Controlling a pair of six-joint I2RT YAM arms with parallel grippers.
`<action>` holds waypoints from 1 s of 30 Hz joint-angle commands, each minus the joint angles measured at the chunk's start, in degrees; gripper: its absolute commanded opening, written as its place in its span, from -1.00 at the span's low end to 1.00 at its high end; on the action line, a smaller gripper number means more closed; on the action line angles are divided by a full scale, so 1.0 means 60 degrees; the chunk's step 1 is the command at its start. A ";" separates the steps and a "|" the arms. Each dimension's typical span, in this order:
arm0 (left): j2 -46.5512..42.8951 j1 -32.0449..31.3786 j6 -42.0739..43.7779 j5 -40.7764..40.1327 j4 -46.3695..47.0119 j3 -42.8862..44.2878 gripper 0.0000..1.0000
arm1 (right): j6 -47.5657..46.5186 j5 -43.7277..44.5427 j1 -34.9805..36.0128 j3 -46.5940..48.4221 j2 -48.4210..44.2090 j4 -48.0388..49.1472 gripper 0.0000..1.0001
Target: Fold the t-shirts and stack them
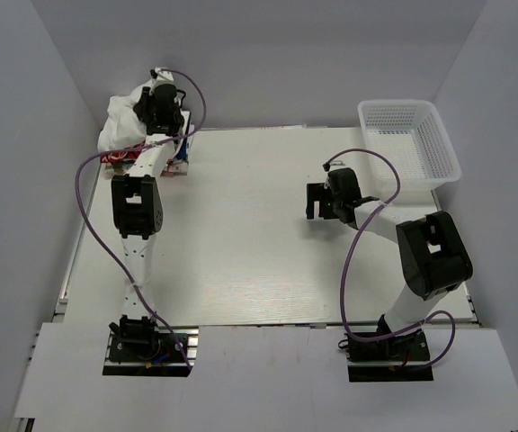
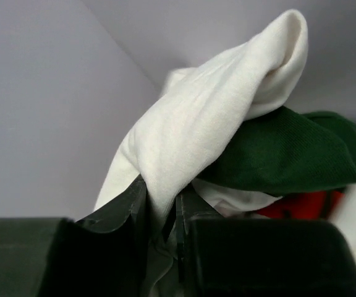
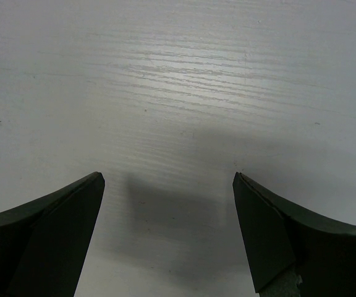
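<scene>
My left gripper (image 1: 147,110) is at the far left corner of the table, shut on the white tee with dark green sleeves (image 1: 120,122). In the left wrist view the white cloth (image 2: 196,124) is pinched between the fingers (image 2: 122,210) and a green sleeve (image 2: 289,151) hangs beside it. Under it lies the folded stack (image 1: 120,157), showing red print (image 2: 301,204). My right gripper (image 1: 315,202) is open and empty, low over the bare table (image 3: 184,93) right of the middle.
A white plastic mesh basket (image 1: 409,142) stands at the far right corner. The grey walls close in behind the tee at the far left. A purple cable (image 1: 88,189) loops beside the left arm.
</scene>
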 commanded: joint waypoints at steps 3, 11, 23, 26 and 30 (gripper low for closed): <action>0.0341 -0.0408 -0.2220 0.1592 -0.2029 0.0494 -1.00 | -0.0145 -0.0005 0.0024 0.0495 0.0156 -0.0039 0.81; 0.1014 -0.0600 -0.2221 0.1095 -0.1311 0.0770 -0.94 | -0.0130 -0.0048 0.0010 0.0510 0.0201 -0.0157 0.81; 0.1425 -0.0600 -0.3232 0.1241 -0.0974 0.1460 -0.54 | -0.0145 -0.0121 0.0010 0.0656 0.0450 -0.0245 0.81; 0.1119 -0.0600 -0.3232 0.1460 -0.1121 0.0905 0.56 | -0.0130 -0.0195 0.0039 0.0700 0.0464 -0.0288 0.81; 0.0095 -0.0789 -0.3232 0.2206 -0.1121 -0.0179 1.00 | -0.0174 -0.0297 0.0024 0.0700 0.0304 -0.0304 0.81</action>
